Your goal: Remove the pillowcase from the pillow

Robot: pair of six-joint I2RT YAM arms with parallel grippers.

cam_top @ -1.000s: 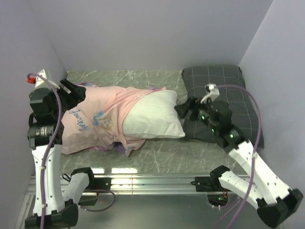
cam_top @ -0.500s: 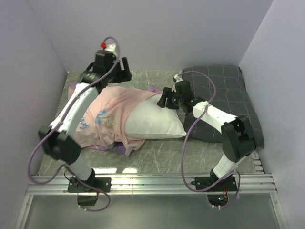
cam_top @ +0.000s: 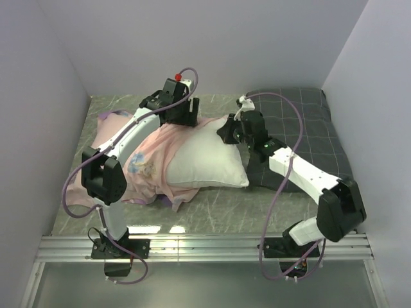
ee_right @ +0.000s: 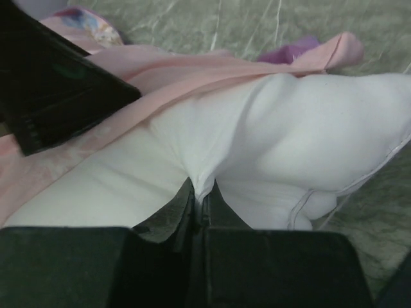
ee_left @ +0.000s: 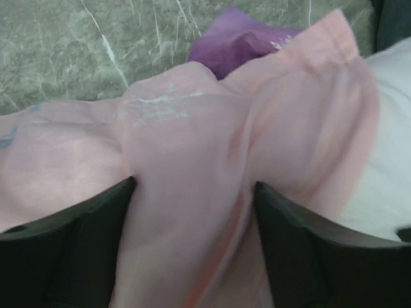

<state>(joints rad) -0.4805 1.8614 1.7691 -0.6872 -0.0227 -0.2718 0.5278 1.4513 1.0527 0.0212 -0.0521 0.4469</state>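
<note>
Pinching pillow, right claw, clear only in wrist view; left claw wide astride pillowcase.

the pink pillowcase, printed with a cartoon figure, is rumpled over the pillow's far end; one fold is seen between the spread fingers of the left gripper. the plump white pillow is half bared, its cloth pinched by the clamped right gripper.
</note>
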